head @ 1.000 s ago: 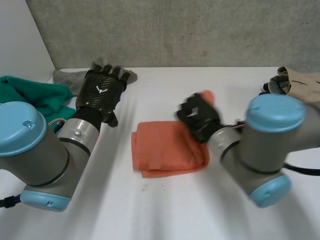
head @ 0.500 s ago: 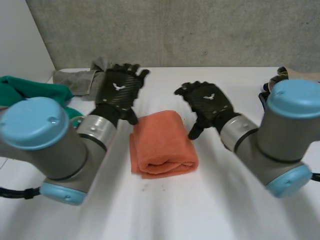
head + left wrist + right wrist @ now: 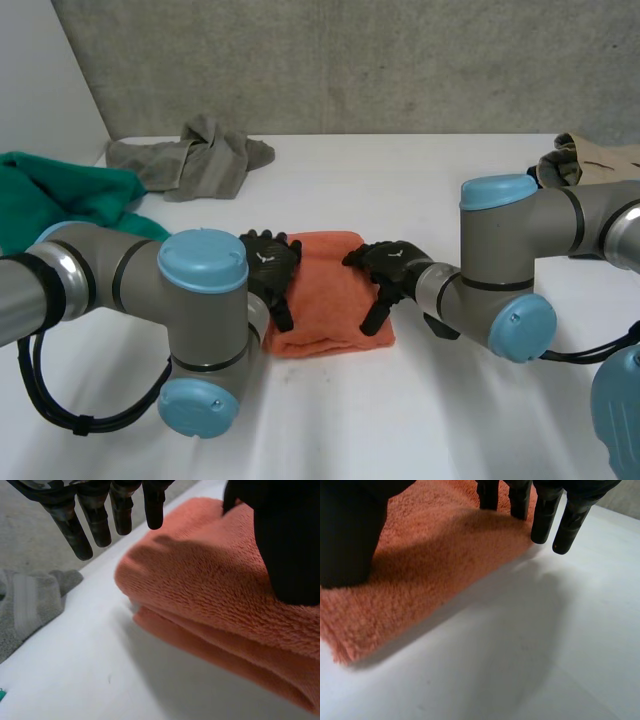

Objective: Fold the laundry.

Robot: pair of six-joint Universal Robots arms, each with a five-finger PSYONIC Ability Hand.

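Orange towel (image 3: 325, 300) sits folded mid-table (image 3: 330, 420). The left hand (image 3: 268, 262) and right hand (image 3: 392, 266) rest on its sides, fingers (image 3: 97, 522) straight, gripping nothing. Looks soft, thick and floppy, so I'd pinch the side edges.

White table (image 3: 330, 190) bears folded orange towel (image 3: 325, 295), grey cloth (image 3: 195, 158), green cloth (image 3: 70, 200), perhaps beige fabric (image 3: 600, 162)

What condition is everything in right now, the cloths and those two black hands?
orange towel, folded, lying flat.
grey towel, crumpled, unfolded.
green cloth, crumpled in a heap.
beige cloth, bunched up.
left hand, open, over the orange towel.
right hand, open, at the orange towel's edge.
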